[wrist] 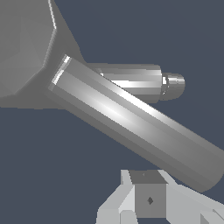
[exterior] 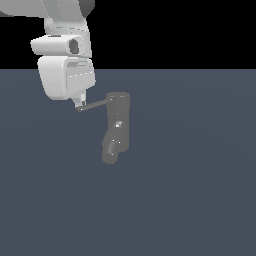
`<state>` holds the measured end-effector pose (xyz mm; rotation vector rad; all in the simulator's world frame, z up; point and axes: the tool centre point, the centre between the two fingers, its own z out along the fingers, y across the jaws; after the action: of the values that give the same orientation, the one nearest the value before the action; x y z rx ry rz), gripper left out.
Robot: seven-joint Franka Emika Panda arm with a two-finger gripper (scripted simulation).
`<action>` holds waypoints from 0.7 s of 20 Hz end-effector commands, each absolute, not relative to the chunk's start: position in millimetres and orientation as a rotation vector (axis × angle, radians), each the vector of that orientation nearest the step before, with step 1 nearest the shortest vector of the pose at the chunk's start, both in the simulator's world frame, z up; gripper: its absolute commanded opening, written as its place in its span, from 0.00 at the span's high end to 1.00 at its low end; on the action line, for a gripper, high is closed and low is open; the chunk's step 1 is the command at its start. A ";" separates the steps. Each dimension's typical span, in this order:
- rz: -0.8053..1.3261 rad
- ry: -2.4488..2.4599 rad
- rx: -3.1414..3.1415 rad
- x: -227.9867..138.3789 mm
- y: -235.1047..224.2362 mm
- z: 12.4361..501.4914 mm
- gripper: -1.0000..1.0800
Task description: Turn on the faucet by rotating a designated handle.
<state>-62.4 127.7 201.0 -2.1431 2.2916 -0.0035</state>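
Observation:
The faucet (exterior: 120, 117) is a dull-grey upright cylinder with a stubby angled spout (exterior: 111, 150) at its lower end. Its handle (exterior: 96, 104), a thin grey rod, sticks out from the top toward the exterior view's left. My gripper (exterior: 80, 104) hangs under the white arm, right at the rod's free end and seemingly touching it. In the wrist view the handle (wrist: 131, 120) fills the middle as a thick bar, with the spout (wrist: 140, 81) behind it and the faucet body (wrist: 22, 43) at the corner. The gripper (wrist: 148, 199) fingertips sit together beside the rod's end, holding nothing.
The faucet stands on a flat dark blue-grey floor (exterior: 200, 190). The bulky white arm link (exterior: 65, 70) hangs over the handle's end at the exterior view's upper left.

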 end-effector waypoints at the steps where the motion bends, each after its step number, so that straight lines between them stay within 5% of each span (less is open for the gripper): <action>1: -0.002 2.300 -2.139 -69.9 118.4 201.0 1.00; 14: 0.000 2.297 -2.143 -105.0 90.2 201.2 1.00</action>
<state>-99.6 96.0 201.3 -2.1451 2.2911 -0.0021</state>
